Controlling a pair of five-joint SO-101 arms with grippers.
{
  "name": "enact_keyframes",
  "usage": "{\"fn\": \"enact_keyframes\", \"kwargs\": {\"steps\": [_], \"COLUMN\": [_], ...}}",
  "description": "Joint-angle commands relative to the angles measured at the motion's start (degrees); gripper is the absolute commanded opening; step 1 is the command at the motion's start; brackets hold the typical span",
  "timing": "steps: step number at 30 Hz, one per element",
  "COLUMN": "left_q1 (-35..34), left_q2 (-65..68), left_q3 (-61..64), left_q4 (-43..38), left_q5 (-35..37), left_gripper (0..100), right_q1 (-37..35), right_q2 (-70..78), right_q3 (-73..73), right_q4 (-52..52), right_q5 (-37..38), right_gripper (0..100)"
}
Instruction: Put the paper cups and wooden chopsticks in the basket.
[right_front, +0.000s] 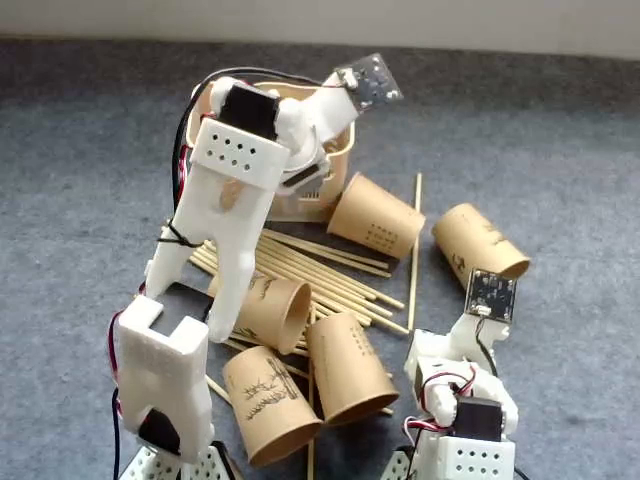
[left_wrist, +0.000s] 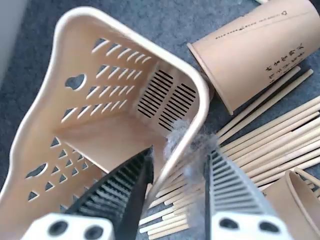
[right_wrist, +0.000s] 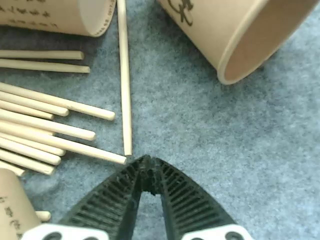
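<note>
The basket stands on the grey carpet, and every cup and chopstick lies outside it. The left gripper hangs over the basket's rim with its fingers spread: one finger is over the inside and the other over the sticks outside, with a corner of the rim between them. Whether either finger touches the rim cannot be told. One paper cup lies on its side just beside the basket, and a second cup lies farther out on the same side. The pile of chopsticks fans out from the foot of the basket. Three more cups lie on their sides across the pile's edge away from the basket. The right gripper is well apart from the basket, beyond the pile. Its fingers are pressed together with nothing between them, low over the carpet and just beside the end of a lone chopstick.
</note>
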Motion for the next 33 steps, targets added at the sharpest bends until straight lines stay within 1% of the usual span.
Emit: {"fn": "enact_keyframes", "kwargs": {"steps": [1, 5, 9, 13, 15, 21, 25, 33], "left_q1": [-0.57, -0.57, -2.15, -5.23, -6.64, -12.62, -14.99, -18.15], "left_q2": [-3.21, -3.21, -3.30, -3.30, -3.30, -5.14, -10.86, -26.59], "left_q3": [-5.23, -7.16, -12.18, -19.38, -22.02, -26.15, -20.53, 0.66], "left_q4": [-0.44, -0.44, -0.44, -0.35, 0.97, 1.58, 1.58, 1.14], "left_q5": [0.70, 1.32, 5.80, 9.76, 11.25, 15.82, 15.82, 15.82], "left_gripper": [17, 17, 17, 17, 17, 17, 17, 17], "right_q1": [0.48, 0.48, 0.48, 0.48, 0.48, 0.48, 0.48, 0.48], "right_q2": [-0.31, -0.31, -0.31, -0.31, -0.31, -0.31, -0.31, -0.31], "right_q3": [6.46, 6.46, 6.46, 6.46, 6.46, 6.46, 6.46, 6.46], "right_q4": [0.57, 0.57, 0.57, 0.57, 0.57, 0.57, 0.57, 0.57], "right_q5": [-0.44, -0.44, -0.44, -0.44, -0.44, -0.44, -0.44, -0.44], "right_gripper": [0.5, 0.5, 0.5, 0.5, 0.5, 0.5, 0.5, 0.5]}}
